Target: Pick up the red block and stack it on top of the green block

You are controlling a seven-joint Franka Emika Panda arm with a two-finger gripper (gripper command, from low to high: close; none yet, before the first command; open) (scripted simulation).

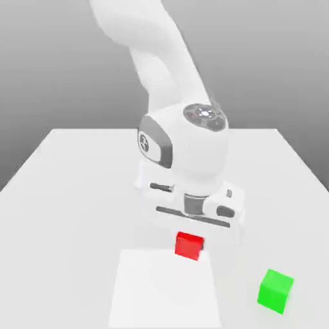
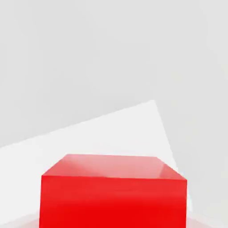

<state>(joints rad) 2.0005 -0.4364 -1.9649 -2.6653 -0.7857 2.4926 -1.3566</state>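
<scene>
While the red block (image 1: 189, 245) hangs directly under the arm's hand in the exterior view, it seems lifted clear of the worktop (image 1: 77, 193), so I judge the pick as done. The jaws stand about the block's width apart, at its sides. The green block (image 1: 275, 291) stands alone near the worktop's front edge, toward the exterior view's right, well apart from the red one. The carry and the stacking remain. From the hand view, the red block (image 2: 113, 191) sits close before the camera, with the pale worktop (image 2: 89, 67) behind it.
</scene>
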